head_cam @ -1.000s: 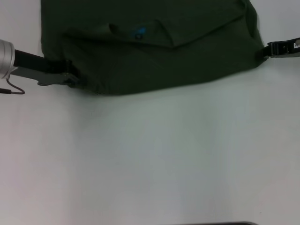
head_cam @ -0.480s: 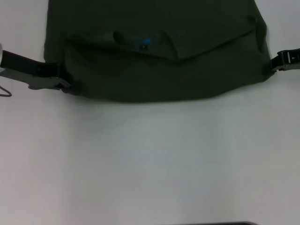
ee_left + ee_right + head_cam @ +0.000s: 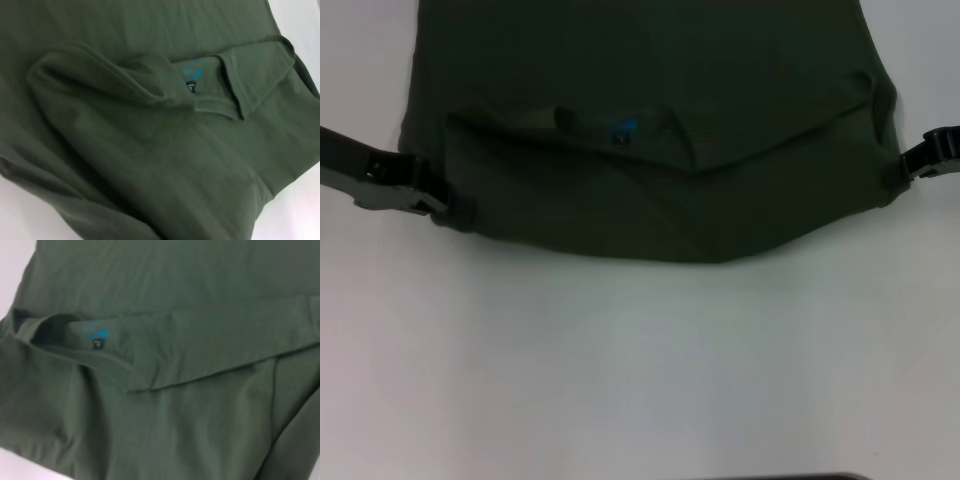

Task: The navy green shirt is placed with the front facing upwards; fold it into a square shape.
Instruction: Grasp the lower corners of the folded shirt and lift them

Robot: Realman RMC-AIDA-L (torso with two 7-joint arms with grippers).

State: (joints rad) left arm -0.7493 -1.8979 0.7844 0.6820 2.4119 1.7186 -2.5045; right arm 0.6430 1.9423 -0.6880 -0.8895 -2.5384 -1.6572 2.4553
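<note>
Shirt: the navy green shirt [image 3: 650, 150] lies on the far half of the white worktop [image 3: 640, 360], spread from left to right, its far part running out of the head view.
Fold: a doubled layer lies across the near part; its near edge sags in a curve toward the robot, lowest just right of centre.
Collar: the ribbed collar [image 3: 220, 102] sits left of centre on the folded layer, with a small dark neck label [image 3: 97, 344] and a blue mark beside it.
Left gripper: the left gripper [image 3: 440, 205] is at the shirt's near-left corner, clamped on the fabric edge, its dark arm coming in from the left.
Right gripper: the right gripper [image 3: 900, 168] is at the shirt's right edge, pinching the cloth there.
Wrist views: both are filled with creased green cloth; only slivers of worktop show at the corners.
</note>
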